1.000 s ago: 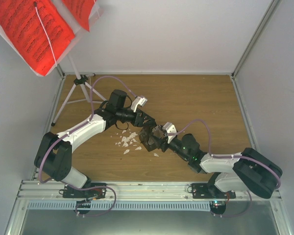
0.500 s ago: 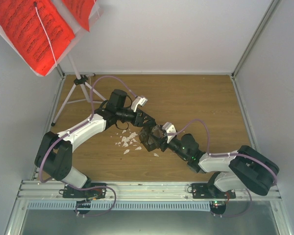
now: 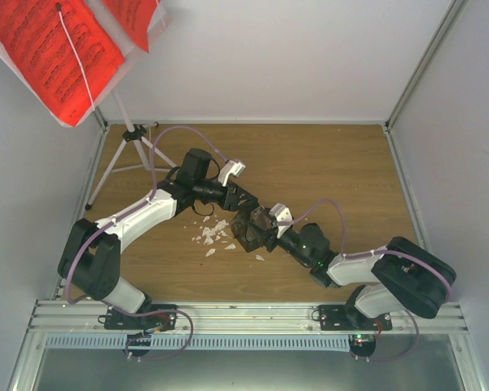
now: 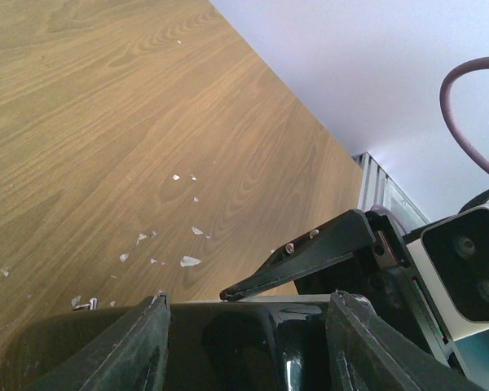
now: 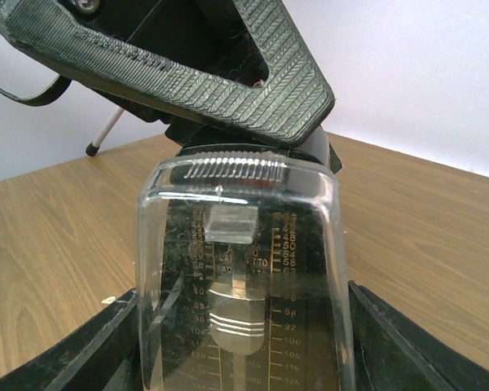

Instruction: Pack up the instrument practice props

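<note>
At the middle of the bench (image 3: 334,171), the small black metronome (image 3: 246,231) is clamped between both grippers, its clear front cover facing the right wrist camera. Whether it rests on the wood cannot be told. The right gripper (image 3: 257,233) holds its lower body, one finger on each flank. The left gripper (image 3: 243,202) grips it from the far side, a ribbed finger (image 5: 228,90) lying across the crown. The left arm bends out at the elbow, forearm running up and inward. The right arm stretches low from its base, so the two wrists nearly meet. White crumbs (image 3: 212,236) lie just left of the metronome. The white music stand (image 3: 134,134) stands in the back left corner, with red sheets (image 3: 41,49) on its tray.
</note>
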Controlling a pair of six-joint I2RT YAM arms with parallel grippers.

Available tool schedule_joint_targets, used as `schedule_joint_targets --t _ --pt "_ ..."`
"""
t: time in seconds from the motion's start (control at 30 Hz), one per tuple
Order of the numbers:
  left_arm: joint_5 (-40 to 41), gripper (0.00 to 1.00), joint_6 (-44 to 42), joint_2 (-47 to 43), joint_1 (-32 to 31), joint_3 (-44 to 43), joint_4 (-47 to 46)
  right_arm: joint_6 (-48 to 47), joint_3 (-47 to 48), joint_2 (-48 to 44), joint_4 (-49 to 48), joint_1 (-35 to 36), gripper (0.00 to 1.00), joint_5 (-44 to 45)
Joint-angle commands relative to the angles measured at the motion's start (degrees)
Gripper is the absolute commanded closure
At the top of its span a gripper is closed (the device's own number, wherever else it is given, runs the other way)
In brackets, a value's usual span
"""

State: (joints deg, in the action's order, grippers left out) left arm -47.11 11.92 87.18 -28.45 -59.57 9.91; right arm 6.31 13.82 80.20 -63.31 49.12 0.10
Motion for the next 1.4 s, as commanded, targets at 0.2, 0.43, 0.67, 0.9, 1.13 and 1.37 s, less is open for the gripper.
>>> schedule_joint_targets --t 0.2,0.43,0.67,0.9,1.13,1.37 --pt "1.68 0.43 -1.16 -0.24 0.55 -0.81 0.17 0.73 -1.03 2.80 0.49 0.62 0.42 -0.19" --pt "1.64 0.29 0.32 -4.35 5.24 0.65 -2.12 0.81 -1.09 2.94 1.20 0.62 0.41 0.99" --pt "0.98 0.26 0.00 -6.13 8.33 0.76 -2.02 0.00 -0.44 2.65 3.09 0.63 0.38 1.31" --pt "0.95 0.26 -0.39 -6.47 9.23 0.68 -1.37 -1.06 1.35 2.41 6.56 0.62 0.32 2.28" --pt "0.89 0.26 -1.00 -6.89 9.29 0.68 -0.88 -1.55 2.08 2.35 7.91 0.58 0.27 3.76" --pt "1.37 0.23 -1.63 -7.23 9.29 0.77 -0.52 -1.48 2.46 1.50 8.85 0.63 0.10 4.09"
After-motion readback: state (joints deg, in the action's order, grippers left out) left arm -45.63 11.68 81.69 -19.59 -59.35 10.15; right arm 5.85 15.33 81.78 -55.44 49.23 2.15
